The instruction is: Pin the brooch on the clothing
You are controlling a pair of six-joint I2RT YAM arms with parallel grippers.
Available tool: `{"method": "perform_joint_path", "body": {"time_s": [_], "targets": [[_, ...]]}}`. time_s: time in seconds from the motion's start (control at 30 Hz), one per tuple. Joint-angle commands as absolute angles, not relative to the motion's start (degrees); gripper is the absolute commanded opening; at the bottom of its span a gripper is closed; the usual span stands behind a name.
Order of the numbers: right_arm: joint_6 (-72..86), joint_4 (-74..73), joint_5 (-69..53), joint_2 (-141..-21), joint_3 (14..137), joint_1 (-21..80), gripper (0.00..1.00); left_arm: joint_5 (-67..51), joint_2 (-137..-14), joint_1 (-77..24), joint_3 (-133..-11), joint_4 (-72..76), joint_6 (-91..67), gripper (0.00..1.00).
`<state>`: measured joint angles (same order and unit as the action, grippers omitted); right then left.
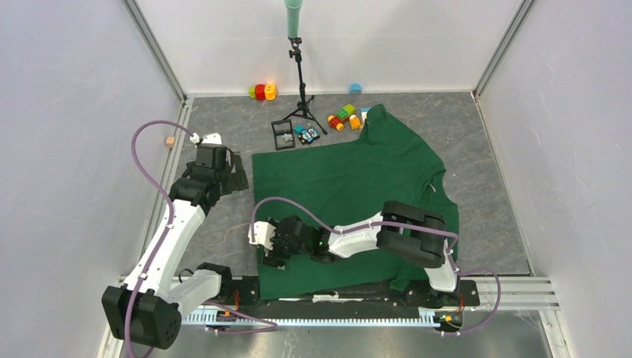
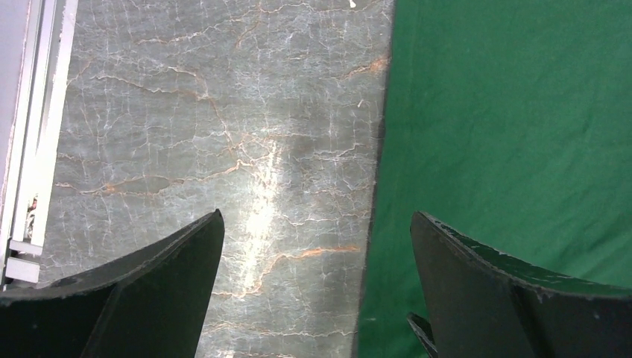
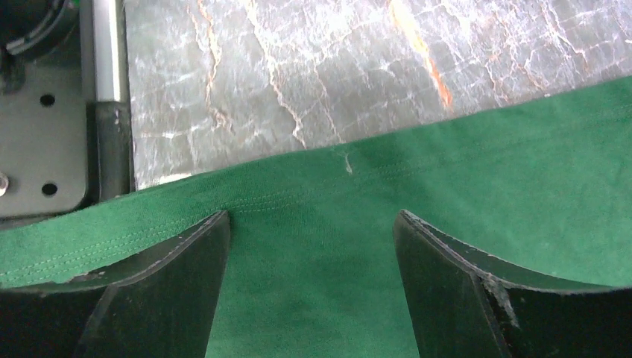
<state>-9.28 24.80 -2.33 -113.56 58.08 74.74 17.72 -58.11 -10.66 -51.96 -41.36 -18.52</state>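
The clothing, a dark green T-shirt (image 1: 350,186), lies spread flat across the middle of the table. My right gripper (image 1: 270,252) is low over its near left corner. In the right wrist view this gripper (image 3: 311,212) is open, with the stitched hem (image 3: 149,224) just past its fingertips and only cloth between them. My left gripper (image 1: 237,176) hovers beside the shirt's left edge. It is open (image 2: 317,212) and straddles that edge (image 2: 376,186), with nothing held. I cannot make out the brooch in any view.
A black tripod stand (image 1: 302,89) rises at the back. Coloured toy blocks (image 1: 343,117), a red and yellow toy (image 1: 262,91), a black frame (image 1: 283,134) and a blue cup (image 1: 355,88) lie near it. A metal rail (image 1: 335,298) runs along the front.
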Motion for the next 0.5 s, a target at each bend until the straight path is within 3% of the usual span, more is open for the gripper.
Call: {"method": "perform_joint_path", "body": {"time_s": [0.0, 0.27, 0.47], "targets": [[-6.61, 20.71, -0.7, -119.67, 62.48, 74.79, 0.85, 17.28, -57.3, -9.78, -51.54, -38.68, -16.78, 1.0], [-3.37, 19.3, -0.35, -122.57, 67.24, 74.28, 0.85, 16.06, -57.02, -9.14, -51.38, -38.41, -16.87, 1.0], [-2.21, 17.05, -2.96, -119.12, 69.47, 72.24, 0.95, 15.08, -56.61, -9.05, -51.07, -37.97, -16.72, 1.0]]}}
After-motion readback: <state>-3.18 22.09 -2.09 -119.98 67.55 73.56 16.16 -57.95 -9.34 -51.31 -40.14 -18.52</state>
